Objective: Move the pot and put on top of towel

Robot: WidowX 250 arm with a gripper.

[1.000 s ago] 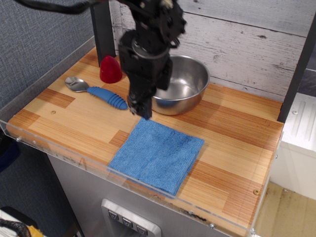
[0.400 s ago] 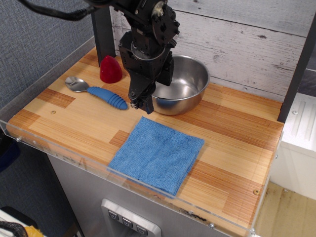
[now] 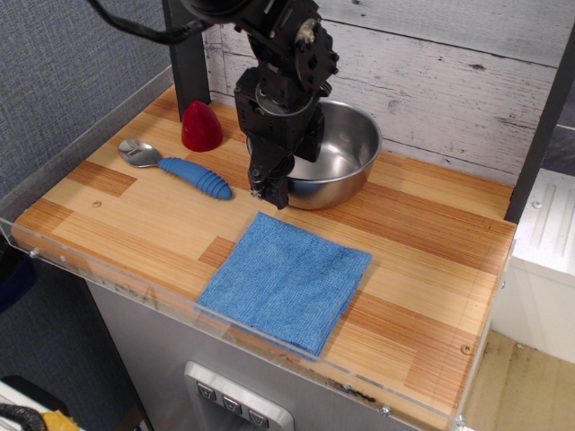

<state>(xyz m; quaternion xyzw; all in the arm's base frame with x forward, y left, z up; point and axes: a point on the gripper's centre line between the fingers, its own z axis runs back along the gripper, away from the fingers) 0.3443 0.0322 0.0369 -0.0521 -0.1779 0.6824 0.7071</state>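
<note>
The shiny steel pot (image 3: 334, 154) is sitting on the wooden bench (image 3: 431, 233), close to the white plank wall (image 3: 449, 81) at the back. The pot is empty inside and is standing the right way up. The black robot arm is reaching down in front of the pot, and it is covering the pot's left rim. The hand (image 3: 272, 190) is pointing down at the bench, just in front of the pot's left front edge. Its fingers are looking pressed close together at the tip, but the picture is too dark there to tell if they are really shut, and I cannot tell if the hand is touching the pot. The hand is not holding anything that can be seen. The blue towel (image 3: 286, 280) is lying flat in front of the pot, near it but not touching it, with one corner pointing toward the hand. Nothing is lying on the towel. To the left of the pot, a spoon (image 3: 178, 166) with a blue ribbed handle is lying on the bench. A small red cone (image 3: 201, 126) is standing behind the spoon, left of the pot.
</note>
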